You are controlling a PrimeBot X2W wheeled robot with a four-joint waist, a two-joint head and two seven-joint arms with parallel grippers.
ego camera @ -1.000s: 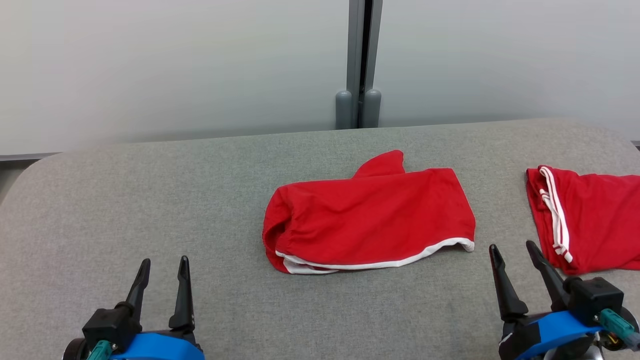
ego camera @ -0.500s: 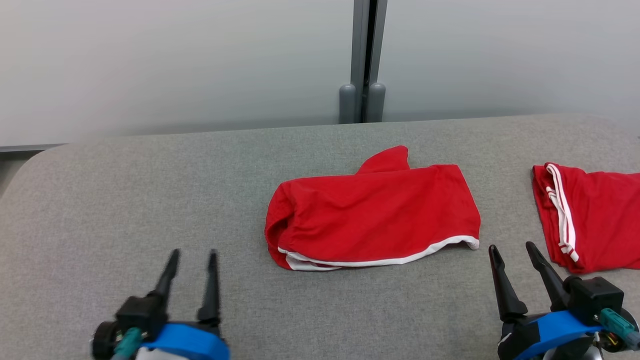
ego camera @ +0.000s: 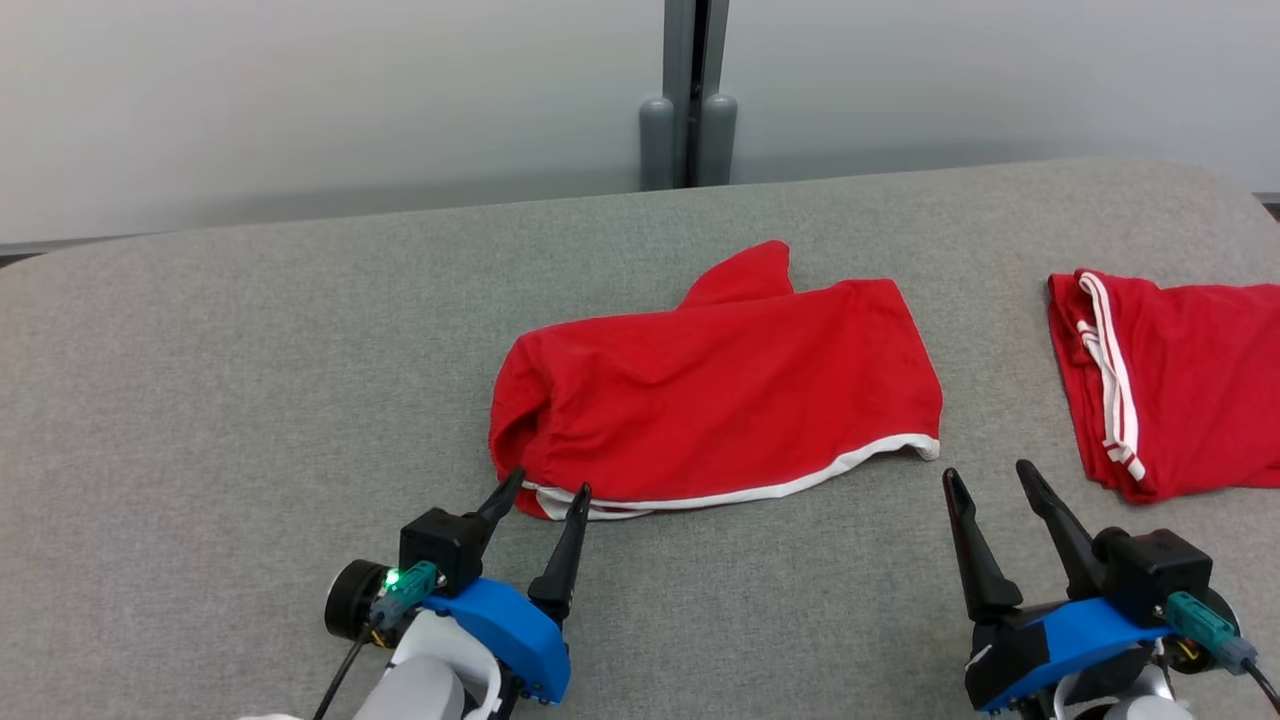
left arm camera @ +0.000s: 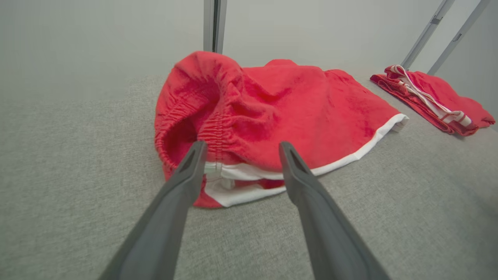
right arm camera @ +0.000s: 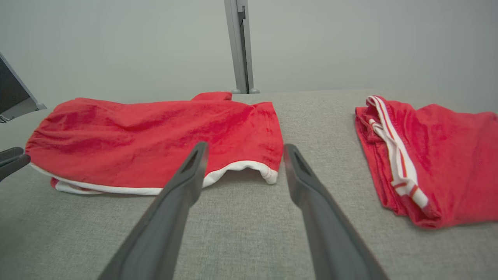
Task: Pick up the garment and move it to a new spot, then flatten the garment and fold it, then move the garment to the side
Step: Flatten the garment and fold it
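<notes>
Garment, red with a white hem, lay folded over near the middle of the grey desk, well apart from a second red garment at the right edge. Left gripper, fingers spread, stood at the near-left gathered corner; contact could not be confirmed. Right gripper, also spread, held nothing, just short of the hem's right end. Risk: closing at the corner might catch only the top layer or the hem, so the cloth would unfold or drag when lifted. Compared with one second earlier, the left gripper had advanced from the near edge to that corner; the head camera had also shifted.
</notes>
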